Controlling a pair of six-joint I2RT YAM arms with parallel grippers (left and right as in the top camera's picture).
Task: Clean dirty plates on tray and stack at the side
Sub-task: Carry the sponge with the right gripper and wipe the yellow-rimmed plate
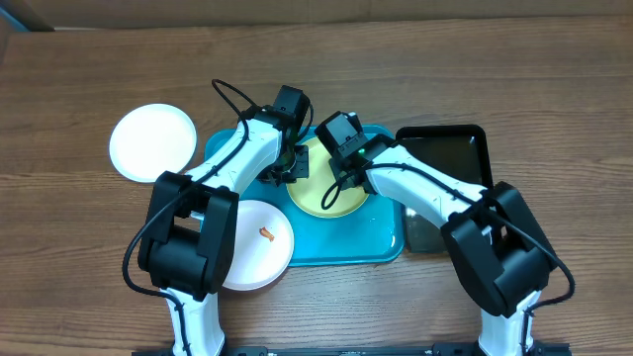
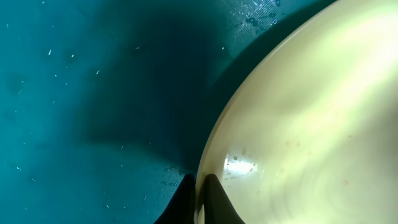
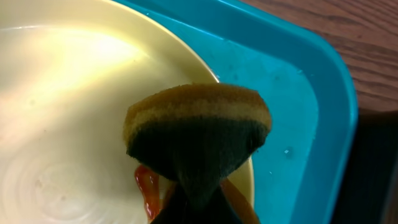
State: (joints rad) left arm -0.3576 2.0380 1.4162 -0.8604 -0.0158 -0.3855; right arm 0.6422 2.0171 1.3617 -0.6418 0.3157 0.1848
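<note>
Now left gripper (image 2: pixel 198 190) pinches the yellow-green plate (image 2: pixel 311 124) at its rim, right gripper (image 3: pixel 193 200) clamps a sponge (image 3: pixel 198 127) above it.

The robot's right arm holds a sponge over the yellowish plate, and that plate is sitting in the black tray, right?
Not quite. The right end effector does hold the sponge over the yellowish plate, but that plate sits in the turquoise tray, not the black tray beside it. The overhead view shows this.
</note>
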